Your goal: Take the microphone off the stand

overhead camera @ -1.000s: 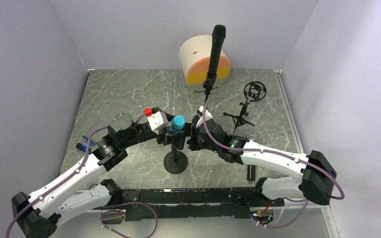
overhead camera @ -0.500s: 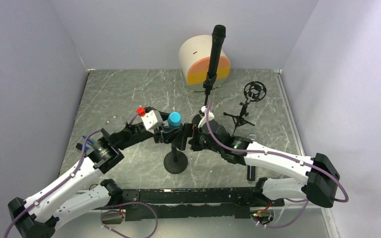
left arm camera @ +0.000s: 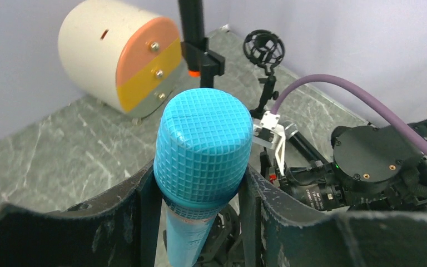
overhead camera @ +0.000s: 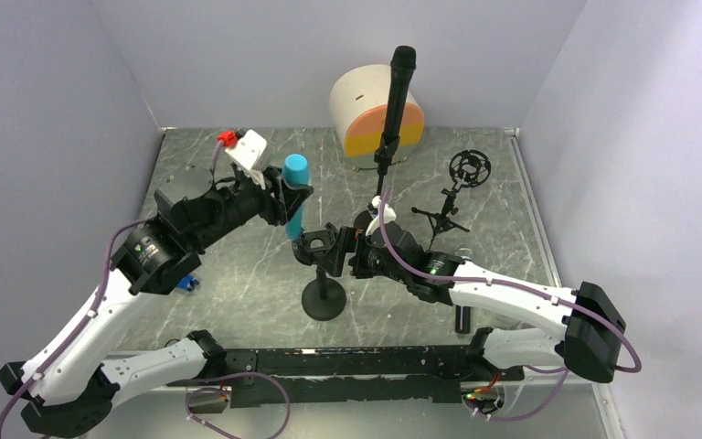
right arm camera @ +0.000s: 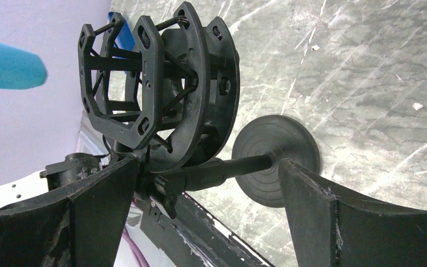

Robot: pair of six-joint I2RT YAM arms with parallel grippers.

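The blue microphone (overhead camera: 294, 192) hangs upright in the air, clear of the stand and up to the left of it. My left gripper (overhead camera: 285, 199) is shut on it just below its gridded head (left arm camera: 203, 144). The black stand has a round base (overhead camera: 324, 300) and an empty ring cradle (overhead camera: 318, 247). In the right wrist view the cradle (right arm camera: 155, 83) and the base (right arm camera: 275, 161) show, joined by the pole (right arm camera: 239, 166). My right gripper (right arm camera: 207, 167) is open, one finger on each side of that pole and apart from it.
A black microphone (overhead camera: 400, 87) stands on a tall stand in front of a white and orange drum (overhead camera: 366, 114). A small tripod with a shock mount (overhead camera: 466, 169) stands at the right. A short black cylinder (overhead camera: 461, 317) lies near the right arm.
My left arm has carried the blue microphone up and to the left, out of the cradle. The right arm has stayed at the stand.
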